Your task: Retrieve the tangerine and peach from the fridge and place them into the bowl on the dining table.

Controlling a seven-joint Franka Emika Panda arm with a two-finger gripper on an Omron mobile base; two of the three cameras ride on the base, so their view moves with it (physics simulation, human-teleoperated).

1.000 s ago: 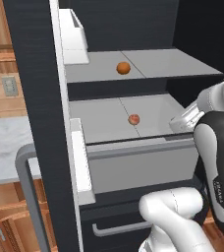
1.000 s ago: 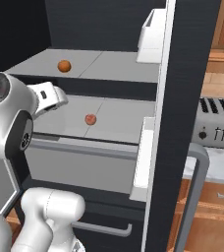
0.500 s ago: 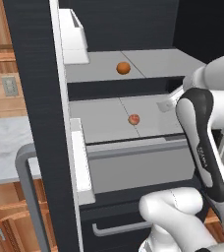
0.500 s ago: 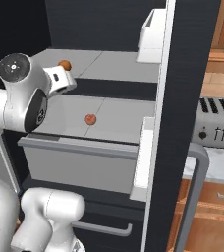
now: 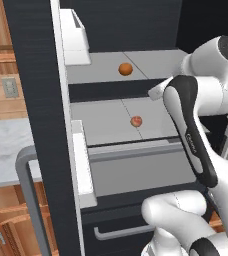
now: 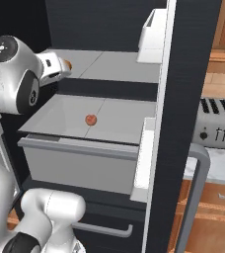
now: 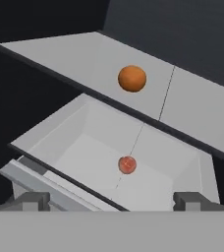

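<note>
— Orange first: I have the tangerine (image 5: 125,69) on the upper light grey shelf (image 5: 156,62) of the fridge (image 5: 33,100), sitting alone near a seam in the shelf. On the hand view the tangerine (image 7: 132,78) is dead ahead, upper middle of the frame. What do you get on the right base view?

— On my side the tangerine (image 6: 68,64) is just a sliver; the arm's white wrist covers most of it. The peach (image 6: 90,119) is clear, though, lying on the floor of the open grey compartment (image 6: 55,148) under that shelf, next to the centre line.

— Same from the left base view: peach (image 5: 136,121) in the compartment below, well apart from the tangerine. The hand view adds its reddish blush, peach (image 7: 127,165) lower and farther from the camera than the orange fruit.

— And the jaws?

— The gripper (image 7: 112,201) has its two dark fingertips (image 7: 33,201) at opposite sides of the hand view, spread as wide as they go, nothing between them. From either base view I can't make out the tips; the forearm blocks them.

— Right base view gives me the open fridge door (image 6: 183,99) edge-on with a white door bin (image 6: 151,42) up high, and a toaster (image 6: 218,123) on the counter (image 6: 223,165) beyond it.

— Mine gives the other door with its grey bar handle (image 5: 28,200), wooden cabinets (image 5: 3,225) and a marble counter (image 5: 6,150) to the left.
</note>
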